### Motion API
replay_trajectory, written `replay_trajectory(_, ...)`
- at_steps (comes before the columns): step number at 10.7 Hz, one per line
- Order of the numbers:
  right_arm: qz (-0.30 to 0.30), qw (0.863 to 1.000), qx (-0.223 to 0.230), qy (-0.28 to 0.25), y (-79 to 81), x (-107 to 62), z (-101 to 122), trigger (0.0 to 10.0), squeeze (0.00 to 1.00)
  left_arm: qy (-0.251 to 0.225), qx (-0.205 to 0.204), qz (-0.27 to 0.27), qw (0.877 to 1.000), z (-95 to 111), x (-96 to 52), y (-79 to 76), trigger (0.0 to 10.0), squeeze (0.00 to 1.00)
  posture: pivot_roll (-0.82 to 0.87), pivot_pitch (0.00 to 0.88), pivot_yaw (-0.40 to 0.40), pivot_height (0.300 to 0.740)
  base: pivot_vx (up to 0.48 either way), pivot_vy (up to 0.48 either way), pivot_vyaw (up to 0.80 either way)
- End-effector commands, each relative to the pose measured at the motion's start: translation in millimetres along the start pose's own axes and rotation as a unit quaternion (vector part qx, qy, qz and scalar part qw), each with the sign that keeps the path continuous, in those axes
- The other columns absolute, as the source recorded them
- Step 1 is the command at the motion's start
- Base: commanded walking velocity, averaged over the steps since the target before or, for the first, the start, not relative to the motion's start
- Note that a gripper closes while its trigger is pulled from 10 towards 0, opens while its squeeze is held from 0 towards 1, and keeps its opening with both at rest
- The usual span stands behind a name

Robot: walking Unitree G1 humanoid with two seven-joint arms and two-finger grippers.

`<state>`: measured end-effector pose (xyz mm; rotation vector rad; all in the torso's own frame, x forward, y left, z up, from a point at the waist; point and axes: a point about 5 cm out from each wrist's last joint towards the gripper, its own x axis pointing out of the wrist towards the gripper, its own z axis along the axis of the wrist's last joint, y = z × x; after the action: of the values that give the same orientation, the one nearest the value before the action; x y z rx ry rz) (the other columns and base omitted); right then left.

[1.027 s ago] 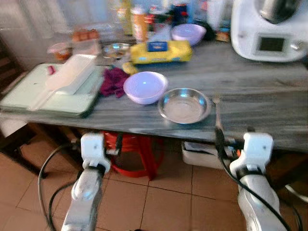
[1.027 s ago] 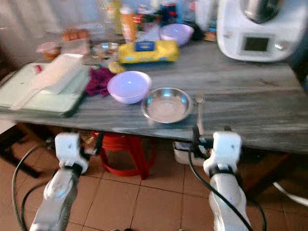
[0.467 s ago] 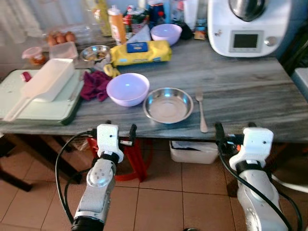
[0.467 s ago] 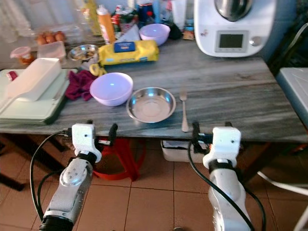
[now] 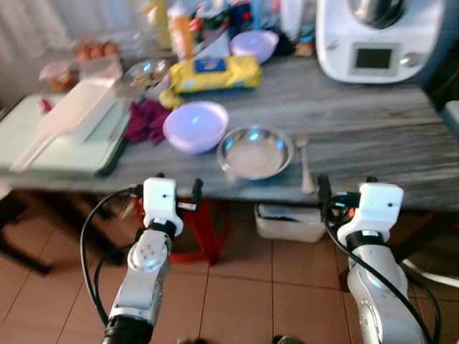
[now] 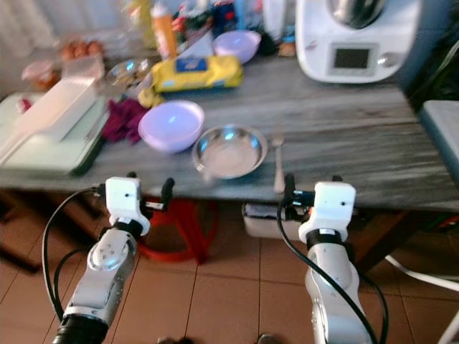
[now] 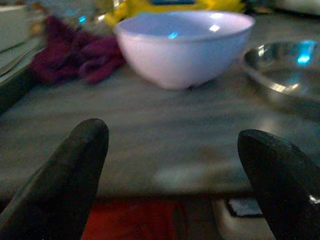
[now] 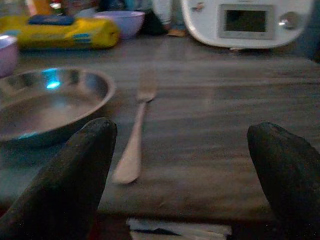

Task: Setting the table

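Note:
A lilac bowl [image 5: 195,125] and a steel bowl [image 5: 254,152] sit side by side near the front of the grey table [image 5: 373,136]. Just right of the steel bowl lies a fork [image 5: 305,165], handle toward me. My left gripper [image 5: 176,186] is open and empty at the table's front edge, facing the lilac bowl [image 7: 182,47]. My right gripper [image 5: 346,185] is likewise open and empty at the edge, with the fork [image 8: 134,145] just ahead between its fingers and the steel bowl [image 8: 47,102] beside it.
A green tray [image 5: 43,143] carrying a white container sits at the table's left, with a maroon cloth [image 5: 147,118] next to it. A yellow packet [image 5: 215,72], another lilac bowl [image 5: 252,43], bottles and a white kitchen machine [image 5: 376,36] stand behind. A red stool [image 5: 208,222] and a white box [image 5: 290,218] are underneath.
The camera has swung and is still moving, so the whole scene has shifted. The left arm has moved to the table edge. Both grippers remain open, and the tableware has not moved.

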<state>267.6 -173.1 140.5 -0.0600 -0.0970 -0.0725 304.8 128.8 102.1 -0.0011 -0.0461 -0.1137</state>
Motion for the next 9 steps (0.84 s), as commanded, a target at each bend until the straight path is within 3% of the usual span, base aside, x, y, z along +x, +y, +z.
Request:
replay_trajectory(1,-0.002,1.000,0.004,0.004,-2.8,1.6,-2.5,10.0,0.00,0.000,0.000,-0.002,1.000,1.4,-1.4,-2.3,10.0,0.00,-0.23,0.103,0.087,0.740,-0.311,0.000,0.00)
replay_trajectory(9,-0.014,1.000,0.021,-0.004,-2.1,18.0,-0.5,10.0,0.00,-0.001,0.004,0.008,1.000,0.8,4.5,-1.5,10.0,0.00,-0.22,0.083,0.078,0.740,0.000,0.000,0.00)
